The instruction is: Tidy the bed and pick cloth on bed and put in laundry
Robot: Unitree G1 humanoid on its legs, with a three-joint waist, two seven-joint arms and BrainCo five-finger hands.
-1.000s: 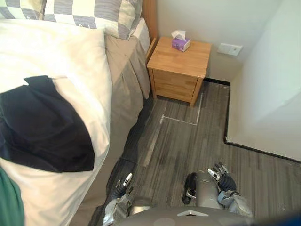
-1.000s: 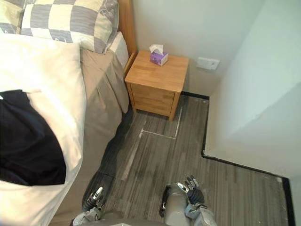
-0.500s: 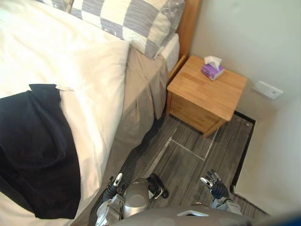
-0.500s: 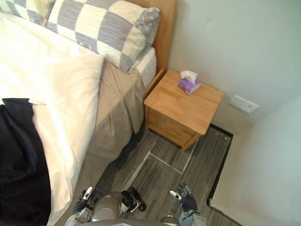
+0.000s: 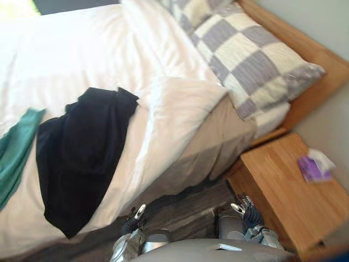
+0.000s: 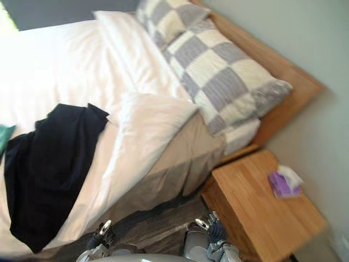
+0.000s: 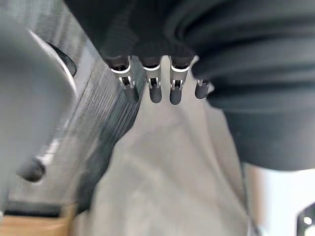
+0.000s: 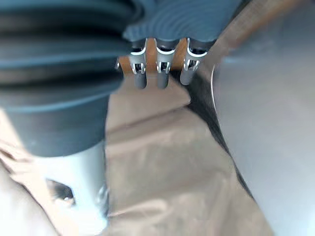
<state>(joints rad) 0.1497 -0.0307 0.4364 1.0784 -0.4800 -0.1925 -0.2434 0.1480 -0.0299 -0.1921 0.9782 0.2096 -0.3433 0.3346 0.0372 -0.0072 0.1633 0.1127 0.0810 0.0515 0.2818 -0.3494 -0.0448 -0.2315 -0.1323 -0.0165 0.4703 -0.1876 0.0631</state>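
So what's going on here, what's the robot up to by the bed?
The robot stands beside the bed with nothing picked up yet. Its left robot hand and right robot hand hang low near the floor, fingers relaxed and holding nothing. A black cloth lies crumpled on the white bedding near the bed's edge, with a green cloth beside it. Checked pillows sit at the headboard, and a nightstand with a tissue box stands alongside.

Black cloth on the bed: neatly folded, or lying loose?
Lying loose: the black cloth sprawls rumpled over the white duvet, with uneven edges, beside a green cloth.
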